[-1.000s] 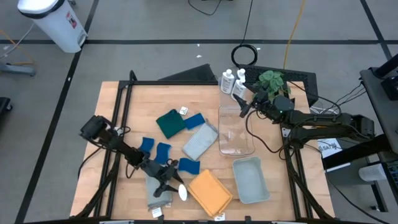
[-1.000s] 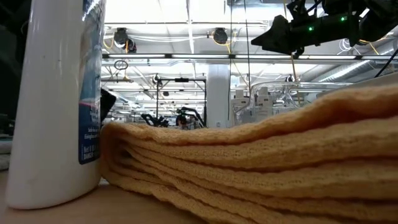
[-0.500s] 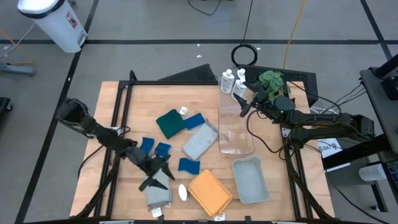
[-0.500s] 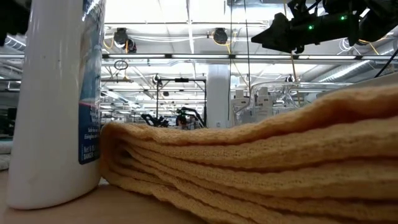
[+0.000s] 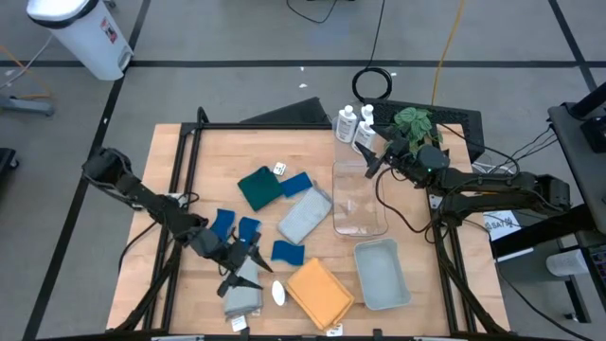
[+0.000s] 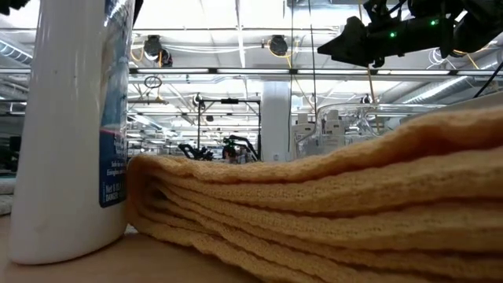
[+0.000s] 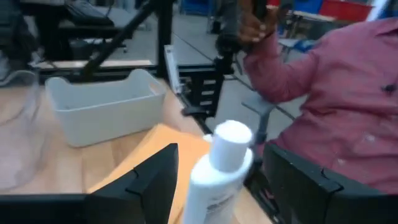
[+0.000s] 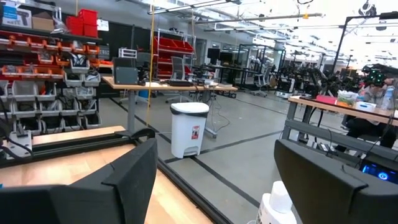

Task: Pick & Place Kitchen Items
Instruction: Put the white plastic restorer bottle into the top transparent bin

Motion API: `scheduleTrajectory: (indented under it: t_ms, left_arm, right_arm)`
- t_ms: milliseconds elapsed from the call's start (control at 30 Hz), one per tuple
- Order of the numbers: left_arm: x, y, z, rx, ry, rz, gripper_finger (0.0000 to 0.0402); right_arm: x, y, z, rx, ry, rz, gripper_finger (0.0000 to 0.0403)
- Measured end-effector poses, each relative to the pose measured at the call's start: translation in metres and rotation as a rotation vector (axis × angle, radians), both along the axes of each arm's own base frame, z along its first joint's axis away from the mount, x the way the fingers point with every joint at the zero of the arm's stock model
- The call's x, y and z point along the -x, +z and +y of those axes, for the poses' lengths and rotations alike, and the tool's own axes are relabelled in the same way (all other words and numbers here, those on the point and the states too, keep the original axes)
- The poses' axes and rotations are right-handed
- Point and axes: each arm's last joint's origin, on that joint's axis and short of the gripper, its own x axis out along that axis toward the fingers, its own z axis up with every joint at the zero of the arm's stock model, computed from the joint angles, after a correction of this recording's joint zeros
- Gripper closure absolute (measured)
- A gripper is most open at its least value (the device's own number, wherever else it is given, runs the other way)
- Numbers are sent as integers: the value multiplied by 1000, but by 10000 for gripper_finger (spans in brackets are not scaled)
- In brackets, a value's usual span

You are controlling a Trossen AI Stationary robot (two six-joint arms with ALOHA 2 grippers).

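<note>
The left gripper [image 5: 248, 269] is hovering at about six o'clock on the table [image 5: 189, 180], its fingers spread on either side of the white bottle [image 5: 278, 293], which is standing upright between the grey cloth [image 5: 240, 294] and the orange cloth [image 5: 319, 292] — in the left wrist view the round cap and smooth plastic shoulder are showing between the two dark fingers [image 7: 140, 186], with nothing pinched yet. The wide spread is probably there to let the slick cylinder pass cleanly between the pads. The orange cloth is lying folded in thick ribbed layers, soft and knitted, right beside the bottle [image 6: 75, 126]. The clear plastic bin [image 5: 360, 201] and the pale rigid tray [image 5: 382, 274] are sitting at two and four o'clock respectively, seemingly waiting to receive items. The right gripper [image 5: 371, 161] is waiting at one o'clock with its fingers apart and empty, near three more bottles [image 5: 347, 123] and the leafy plant [image 5: 413, 122]. Blue sponges [image 5: 288, 253] and a teal cloth [image 5: 258, 188] are lying scattered mid-table. A person in a red shirt [image 7: 336, 106] is standing beyond the table edge.
</note>
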Motion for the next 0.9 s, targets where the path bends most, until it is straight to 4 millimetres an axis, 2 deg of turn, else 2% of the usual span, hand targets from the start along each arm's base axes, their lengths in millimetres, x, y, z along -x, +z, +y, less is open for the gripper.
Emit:
scheduleTrajectory:
  t_ms: [133, 433, 900]
  left_arm:
    - [-10, -8, -3, -43, 83, 69, 163]
    - [-20, -9, -15, -85, -82, 49, 163]
    - [-25, -5, -9, -63, -111, 3, 163]
  right_arm:
    - [0, 0, 0, 0, 0, 0, 110]
    - [0, 0, 0, 0, 0, -1, 110]
    - [0, 0, 0, 0, 0, 0, 110]
